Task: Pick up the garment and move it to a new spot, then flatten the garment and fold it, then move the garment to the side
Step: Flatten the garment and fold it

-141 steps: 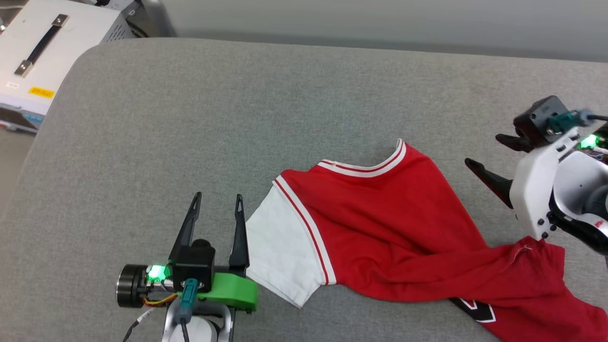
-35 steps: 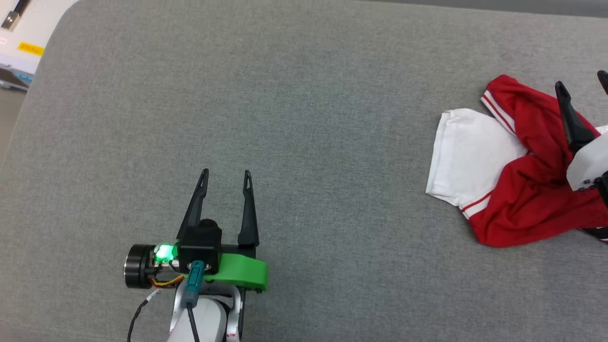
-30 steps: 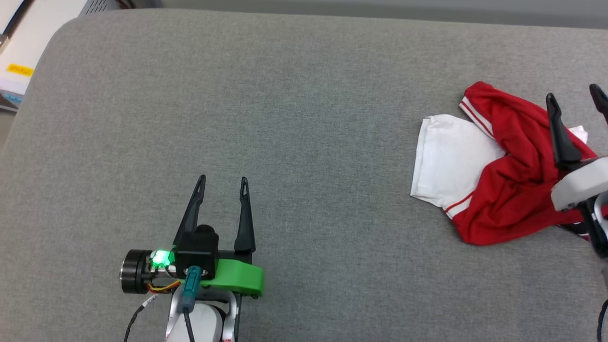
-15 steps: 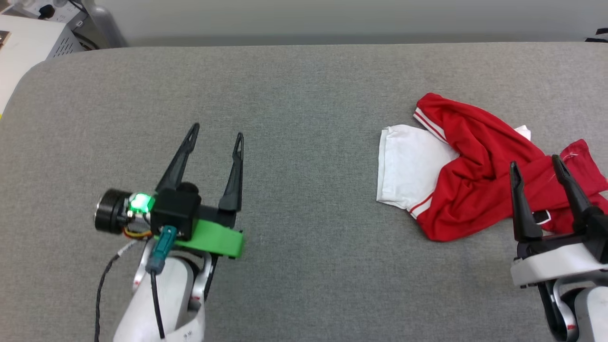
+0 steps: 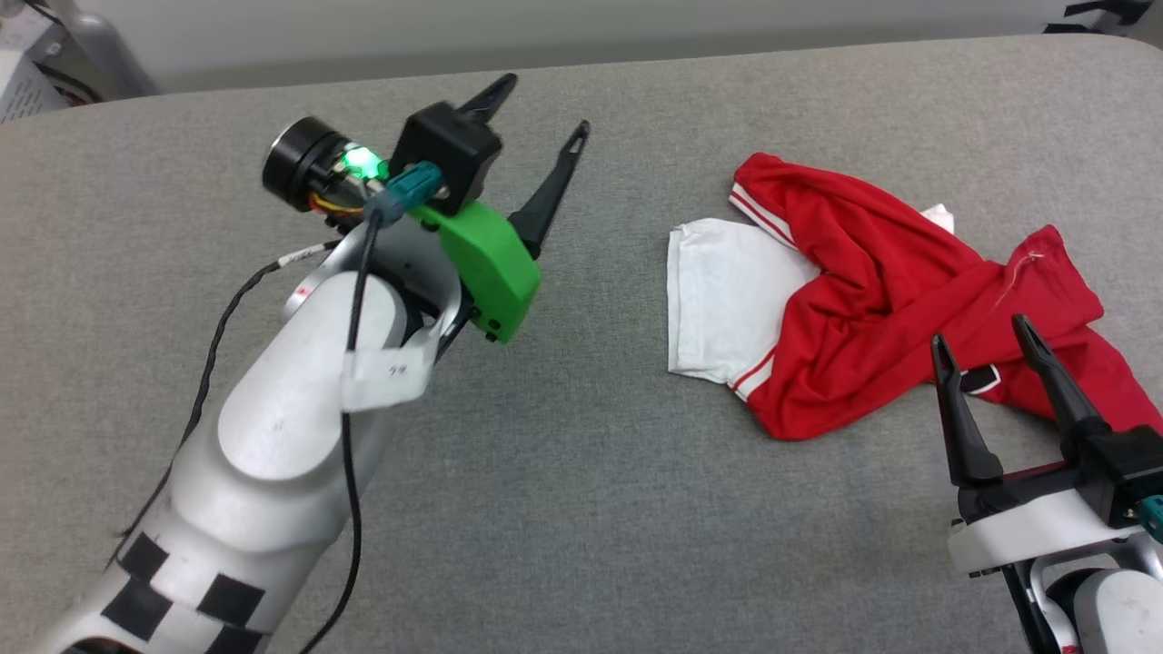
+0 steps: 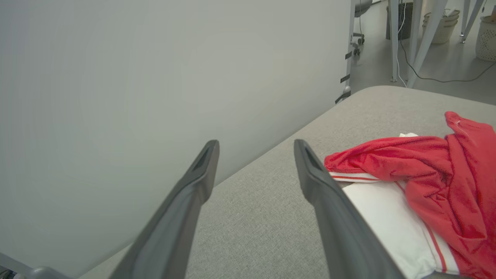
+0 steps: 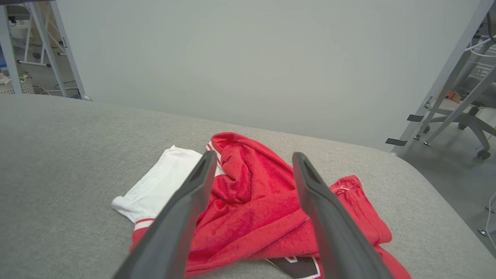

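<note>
Right gripper (image 5: 979,331) is the close one: 2 fingers spread wide, holding nothing, tips at the near edge of the garment (image 5: 863,300), which sits dead ahead of it. It's bunched up on the right side of the grey padded surface (image 5: 581,509), long axis running left-right, white sleeve (image 5: 718,304) at the left end. Left gripper (image 5: 545,104) is wide open too, empty, raised and well apart from that sleeve, angled toward it. My guess, right arm has the easier reach.

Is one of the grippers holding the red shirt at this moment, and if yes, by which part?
Nothing is held. The left gripper and the right gripper both have open, empty jaws. The garment lies crumpled on the grey surface.
</note>
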